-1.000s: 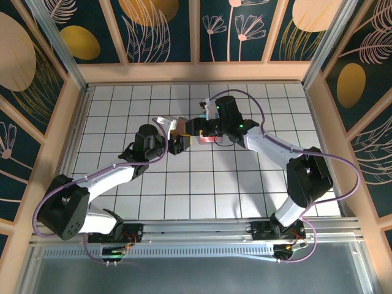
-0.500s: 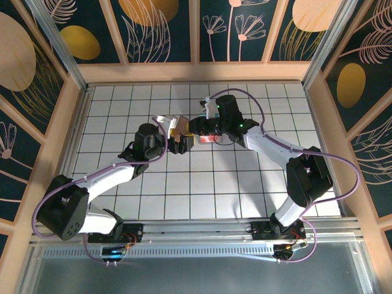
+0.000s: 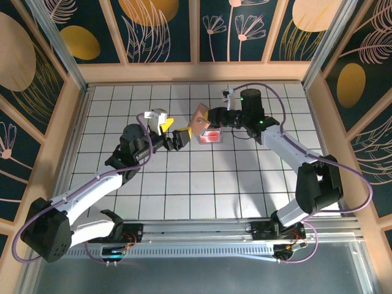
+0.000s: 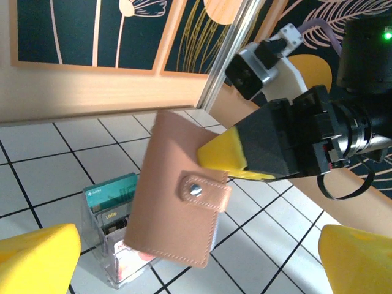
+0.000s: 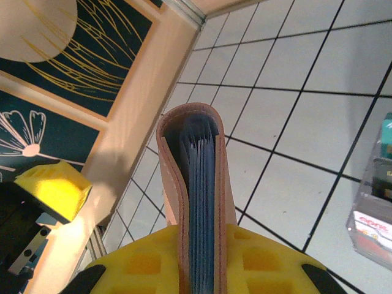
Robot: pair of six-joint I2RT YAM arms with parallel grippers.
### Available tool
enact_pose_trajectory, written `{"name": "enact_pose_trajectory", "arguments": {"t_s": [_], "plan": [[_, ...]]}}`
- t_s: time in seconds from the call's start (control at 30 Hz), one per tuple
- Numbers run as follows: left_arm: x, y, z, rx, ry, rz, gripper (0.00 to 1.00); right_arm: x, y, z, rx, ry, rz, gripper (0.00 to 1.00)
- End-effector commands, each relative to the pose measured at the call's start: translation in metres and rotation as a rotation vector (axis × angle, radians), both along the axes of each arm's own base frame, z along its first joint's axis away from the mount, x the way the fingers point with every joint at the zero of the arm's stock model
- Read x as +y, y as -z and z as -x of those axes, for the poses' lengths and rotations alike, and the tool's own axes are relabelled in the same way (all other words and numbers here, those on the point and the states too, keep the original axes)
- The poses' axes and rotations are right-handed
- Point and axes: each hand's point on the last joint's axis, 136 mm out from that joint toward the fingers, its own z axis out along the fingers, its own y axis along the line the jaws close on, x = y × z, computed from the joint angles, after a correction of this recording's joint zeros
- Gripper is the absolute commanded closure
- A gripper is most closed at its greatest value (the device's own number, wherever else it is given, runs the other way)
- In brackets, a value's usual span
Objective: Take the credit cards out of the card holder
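Note:
My right gripper (image 5: 202, 263) is shut on the card holder (image 5: 197, 177), a tan wallet whose blue-grey inner leaves show edge-on between the yellow pads. The holder (image 4: 174, 214) hangs above the tiles, its tab snapped shut. From above, the holder (image 3: 198, 124) sits at the tip of the right gripper (image 3: 207, 119), mid-table toward the back. My left gripper (image 3: 176, 136) stands open just left of it, its fingertips (image 4: 37, 260) wide apart and apart from the wallet. Teal credit cards (image 4: 112, 191) and a white-pink one (image 4: 131, 262) stand in a clear box below.
The clear plastic box (image 3: 210, 136) rests on the tiled floor right under the held wallet; it also shows at the right edge of the right wrist view as the box (image 5: 372, 214). Wooden walls (image 3: 196, 72) ring the table. Open tiles lie in front of both grippers.
The left gripper opened, let go of the holder and rose. The right gripper shut on the holder and carried it up and right as the arm swung right.

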Motion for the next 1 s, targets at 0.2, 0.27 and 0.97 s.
{"name": "enact_pose_trajectory", "arguments": {"t_s": [0.2,0.27,0.97], "plan": [[-0.009,-0.017,-0.015,0.116,0.149,0.152,0.09,-0.027,-0.042,0.048,-0.195,-0.247,-0.122,1.00],[-0.012,-0.019,-0.012,0.141,0.237,0.199,0.12,-0.030,-0.047,0.058,-0.226,-0.295,-0.140,1.00],[-0.063,-0.016,0.037,0.138,0.663,0.134,0.20,-0.020,-0.080,0.103,-0.340,-0.584,-0.265,1.00]]}}
